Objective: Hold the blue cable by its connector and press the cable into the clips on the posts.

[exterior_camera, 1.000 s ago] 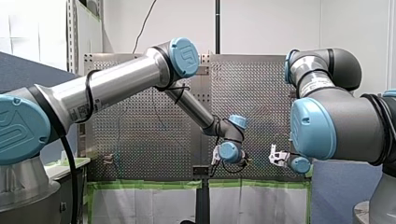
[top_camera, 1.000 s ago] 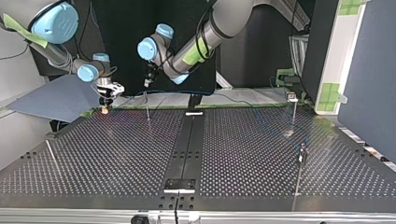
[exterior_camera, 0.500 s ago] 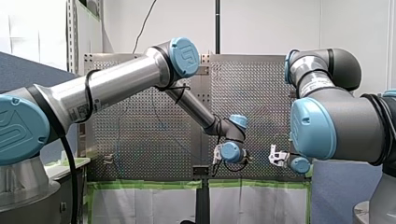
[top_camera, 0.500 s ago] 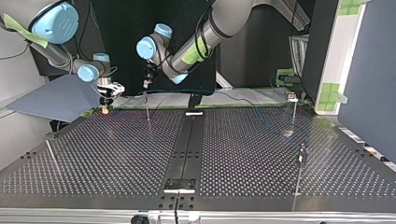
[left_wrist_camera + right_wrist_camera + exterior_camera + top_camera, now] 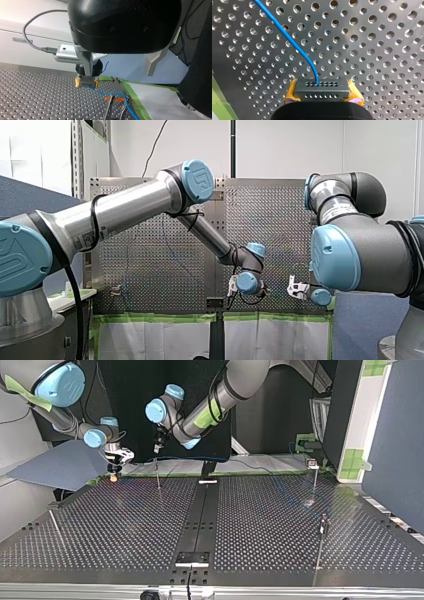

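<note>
My right gripper [image 5: 322, 97] is shut on the grey connector [image 5: 322, 88], its yellow pads [image 5: 290, 96] on either side. The blue cable [image 5: 291, 42] leaves the connector's face and runs off over the perforated table [image 5: 374, 50]. In the top view my right gripper [image 5: 114, 466] hangs over the table's far corner at the view's left. My left gripper [image 5: 159, 446] hovers just above a thin post [image 5: 158, 474]. In the left wrist view my left gripper [image 5: 118, 74] is open and empty, with the held connector [image 5: 86, 84] ahead, the cable [image 5: 113, 93] and an orange clip [image 5: 114, 99] below.
More thin posts stand at the top view's right [image 5: 314, 477] [image 5: 323, 527], and another leans at its left [image 5: 54, 527]. A black rail [image 5: 198, 515] runs down the table's middle. A blue-grey panel [image 5: 60, 465] sits behind the far left corner.
My left gripper has shifted slightly toward the top view's left, above the post. My right arm and the connector have stayed where they were.
</note>
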You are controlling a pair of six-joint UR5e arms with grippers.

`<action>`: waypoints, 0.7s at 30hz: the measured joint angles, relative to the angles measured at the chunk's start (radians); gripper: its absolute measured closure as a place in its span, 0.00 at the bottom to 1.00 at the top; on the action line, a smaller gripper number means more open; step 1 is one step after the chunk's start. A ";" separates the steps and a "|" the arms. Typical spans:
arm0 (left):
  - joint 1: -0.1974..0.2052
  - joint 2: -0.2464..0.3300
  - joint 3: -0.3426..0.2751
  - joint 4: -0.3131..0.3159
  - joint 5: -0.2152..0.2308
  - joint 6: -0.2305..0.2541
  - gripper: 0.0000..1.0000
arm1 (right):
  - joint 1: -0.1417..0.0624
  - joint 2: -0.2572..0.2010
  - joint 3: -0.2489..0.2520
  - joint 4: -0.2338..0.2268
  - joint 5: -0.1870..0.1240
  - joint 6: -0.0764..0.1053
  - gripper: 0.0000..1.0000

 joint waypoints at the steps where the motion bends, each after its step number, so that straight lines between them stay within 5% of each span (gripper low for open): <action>1: -0.001 0.000 0.000 -0.002 -0.002 -0.006 0.00 | 0.000 0.000 0.000 0.000 0.000 0.000 1.00; 12: -0.003 -0.001 -0.013 -0.001 -0.040 -0.021 0.00 | 0.001 0.001 0.000 0.001 0.000 -0.002 1.00; 21: 0.006 0.000 -0.061 0.059 -0.040 -0.025 0.00 | 0.003 0.003 0.000 0.007 0.001 -0.005 1.00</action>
